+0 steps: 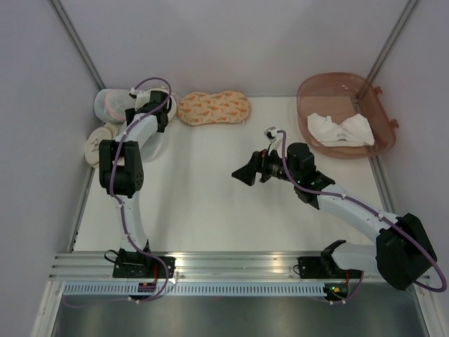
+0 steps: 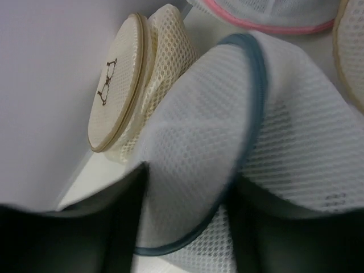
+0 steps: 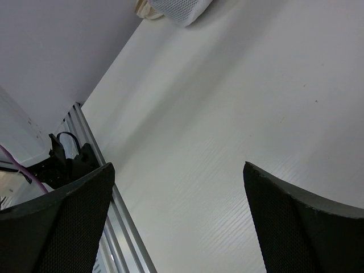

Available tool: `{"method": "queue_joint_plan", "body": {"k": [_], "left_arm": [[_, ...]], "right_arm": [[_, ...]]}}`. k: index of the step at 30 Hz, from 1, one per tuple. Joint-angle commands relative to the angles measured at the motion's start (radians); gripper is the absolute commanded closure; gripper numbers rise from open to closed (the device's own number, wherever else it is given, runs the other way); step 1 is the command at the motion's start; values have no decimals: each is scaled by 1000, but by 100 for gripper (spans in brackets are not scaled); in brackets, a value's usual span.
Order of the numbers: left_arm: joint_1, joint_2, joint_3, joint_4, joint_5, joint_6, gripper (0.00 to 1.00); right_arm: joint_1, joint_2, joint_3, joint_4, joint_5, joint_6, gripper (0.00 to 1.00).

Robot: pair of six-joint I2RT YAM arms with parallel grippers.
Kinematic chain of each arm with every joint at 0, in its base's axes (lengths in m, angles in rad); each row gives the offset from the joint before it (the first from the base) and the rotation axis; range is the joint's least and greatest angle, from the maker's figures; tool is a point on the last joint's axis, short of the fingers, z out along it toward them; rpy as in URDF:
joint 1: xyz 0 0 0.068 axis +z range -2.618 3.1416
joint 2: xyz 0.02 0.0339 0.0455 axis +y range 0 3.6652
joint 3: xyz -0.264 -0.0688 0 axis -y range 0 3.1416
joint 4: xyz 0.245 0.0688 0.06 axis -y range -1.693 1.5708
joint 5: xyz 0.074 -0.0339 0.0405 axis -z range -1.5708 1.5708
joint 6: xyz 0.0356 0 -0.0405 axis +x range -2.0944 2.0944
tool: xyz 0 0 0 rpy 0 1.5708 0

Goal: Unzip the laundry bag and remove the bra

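Two tools: my left tool (image 2: 190, 193) is straddling the laundry bag (image 2: 205, 131), far left, grip unclear; my right tool (image 3: 177, 170) is hovering open over the tabletop (image 3: 227, 114). I'm aiming for its zipper rim (image 2: 259, 74), not mesh.

Our left arm (image 1: 130, 151) stretches toward the far left corner, and our left gripper (image 2: 186, 182) is closing on a fold of the laundry bag (image 2: 216, 131). Our right arm (image 1: 351, 207) reaches leftward above mid-table, with our right gripper (image 1: 245, 174) spread wide apart.
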Motion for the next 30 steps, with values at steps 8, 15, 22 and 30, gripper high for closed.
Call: {"method": "queue_joint_plan", "body": {"k": [8, 15, 22, 30], "left_arm": [[-66, -105, -54, 20, 265, 18, 98], [-227, -256, -163, 67, 397, 70, 98], [-295, -415, -320, 67, 723, 56, 98], [-333, -625, -486, 110, 1217, 110, 98]], "right_arm": [[5, -35, -9, 48, 5, 12, 2], [3, -45, 2, 2, 24, -27, 2], [5, -51, 2, -24, 79, -43, 2], [2, -150, 29, -151, 543, -40, 2]]}}
